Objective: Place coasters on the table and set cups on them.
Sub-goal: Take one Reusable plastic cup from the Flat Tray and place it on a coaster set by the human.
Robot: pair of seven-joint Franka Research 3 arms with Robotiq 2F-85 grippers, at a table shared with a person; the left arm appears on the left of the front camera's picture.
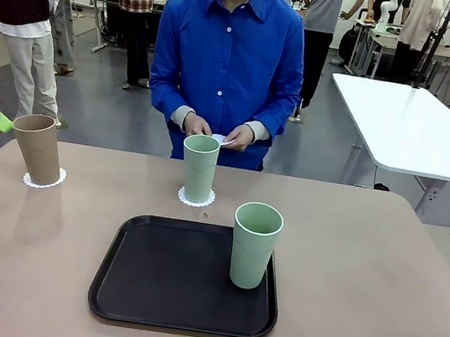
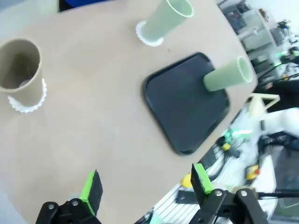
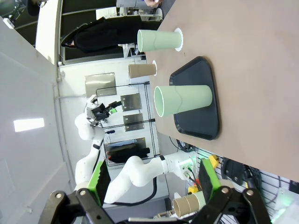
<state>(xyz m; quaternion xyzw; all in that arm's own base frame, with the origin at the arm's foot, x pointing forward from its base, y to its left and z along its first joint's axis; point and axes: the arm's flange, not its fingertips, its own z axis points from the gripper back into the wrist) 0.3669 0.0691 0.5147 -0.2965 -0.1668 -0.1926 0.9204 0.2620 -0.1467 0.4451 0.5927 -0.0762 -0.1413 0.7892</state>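
Nearest you, the black rectangular plastic tray [image 1: 155, 294] lies on the wide beige-tan matte table [image 1: 377, 284] and carries one tall pale mint green tumbler [image 1: 254, 245], upright at its right edge with no coaster under it.

Beyond the tray, a second pale mint green tumbler [image 1: 199, 167] stands upright on a small white scalloped paper doily [image 1: 196, 199]. To the left, a tan-beige tumbler [image 1: 37, 147] stands on its own white doily [image 1: 43, 182]. Two of three cups therefore appear finished.

At the far edge, the person in the blue shirt [image 1: 229, 59] holds what looks like a third white doily [image 1: 222, 140] in both hands, above the table. Judge the remainder as follows: that coaster must be laid down, and the tray cup set upon it.

Note your left gripper [image 2: 145, 185]: it hangs above the table's left side, near the tan-beige tumbler but apart from it, fingers spread wide and empty. Your right gripper [image 3: 154, 179] is held off to the table's right, rolled sideways, its fingers likewise spread wide with nothing between them.
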